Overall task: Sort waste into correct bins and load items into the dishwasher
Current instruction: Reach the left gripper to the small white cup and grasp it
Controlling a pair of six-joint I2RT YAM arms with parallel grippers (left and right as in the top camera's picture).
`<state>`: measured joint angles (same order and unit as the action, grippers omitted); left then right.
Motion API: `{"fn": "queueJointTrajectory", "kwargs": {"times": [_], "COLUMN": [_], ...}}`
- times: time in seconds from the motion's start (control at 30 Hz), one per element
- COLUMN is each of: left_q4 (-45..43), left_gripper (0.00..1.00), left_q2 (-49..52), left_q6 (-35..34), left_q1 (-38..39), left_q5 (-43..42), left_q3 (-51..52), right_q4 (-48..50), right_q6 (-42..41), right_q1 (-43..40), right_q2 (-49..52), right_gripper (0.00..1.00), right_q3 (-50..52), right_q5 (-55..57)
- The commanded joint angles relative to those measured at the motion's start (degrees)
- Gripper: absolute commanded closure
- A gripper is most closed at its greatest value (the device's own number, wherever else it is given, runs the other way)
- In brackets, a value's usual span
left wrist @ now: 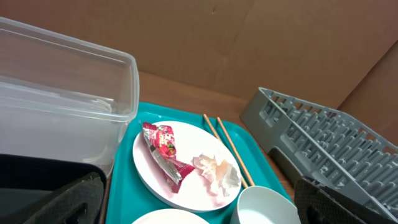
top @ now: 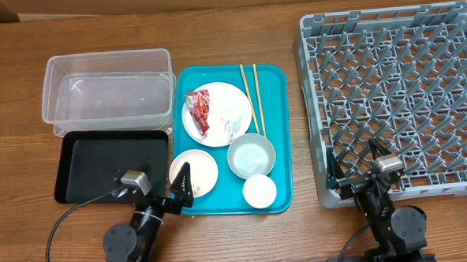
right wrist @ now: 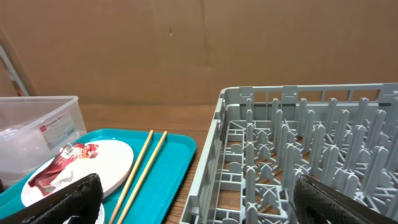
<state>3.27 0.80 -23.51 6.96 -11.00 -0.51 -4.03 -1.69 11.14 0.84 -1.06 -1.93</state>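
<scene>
Your left jaws stand wide and empty at lower left of the overhead view; your right jaws, equally wide, at lower right. Nothing looks sorted yet. The red wrapper [top: 199,111] and tissue [top: 233,125] lie on the large plate [top: 220,96] at centre, and the chopsticks [top: 251,87], bowl [top: 251,156] and cup [top: 260,191] sit on the teal tray [top: 273,98]. The clear tub [top: 108,55], black tray [top: 89,165] and rack [top: 397,76] hold nothing.

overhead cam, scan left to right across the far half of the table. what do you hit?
Clear tub → red wrapper → chopsticks → grey rack
</scene>
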Motion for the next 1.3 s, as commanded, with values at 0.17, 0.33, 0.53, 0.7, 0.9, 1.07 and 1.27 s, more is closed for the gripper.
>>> {"fn": "queueJointTrajectory", "kwargs": {"times": [0.17,0.33,0.53,0.7,0.9,1.07,1.27], "left_q4": [-0.59,-3.61,7.39,25.9,47.52,52.13,58.42], "left_gripper": [0.0,0.0,0.0,0.0,0.0,0.0,0.07], "left_q2": [0.22,0.22,3.63,18.25,44.39,56.04,65.31], "left_q6": [-1.2,-1.18,0.81,5.51,5.77,6.43,11.08], "left_q1": [-0.17,-0.17,-0.17,-0.17,-0.17,-0.15,9.29], "left_q5": [-5.57,-13.64,-16.33,-16.24,-17.49,-30.45,-23.3], "left_q3": [0.24,-0.52,-14.14,-32.63,-58.77,-67.28,-67.14], "right_q4": [0.98,1.22,-9.03,-21.09,-41.11,-48.7,-49.53], "right_q6": [-0.02,-6.95,-11.87,-11.89,-11.87,-11.89,-12.17], "right_q1": [-0.11,-0.11,-0.11,-0.13,-0.13,-0.11,-0.17], "right_q2": [-0.61,-0.61,0.9,8.37,27.56,38.07,42.38], "right_gripper": [0.0,0.0,0.0,0.0,0.0,0.0,0.0], "right_q3": [0.59,-1.31,-12.44,-26.16,-48.68,-59.3,-60.94], "right_q5": [-3.34,-8.74,-8.87,-8.87,-9.03,-18.47,-24.0]}}
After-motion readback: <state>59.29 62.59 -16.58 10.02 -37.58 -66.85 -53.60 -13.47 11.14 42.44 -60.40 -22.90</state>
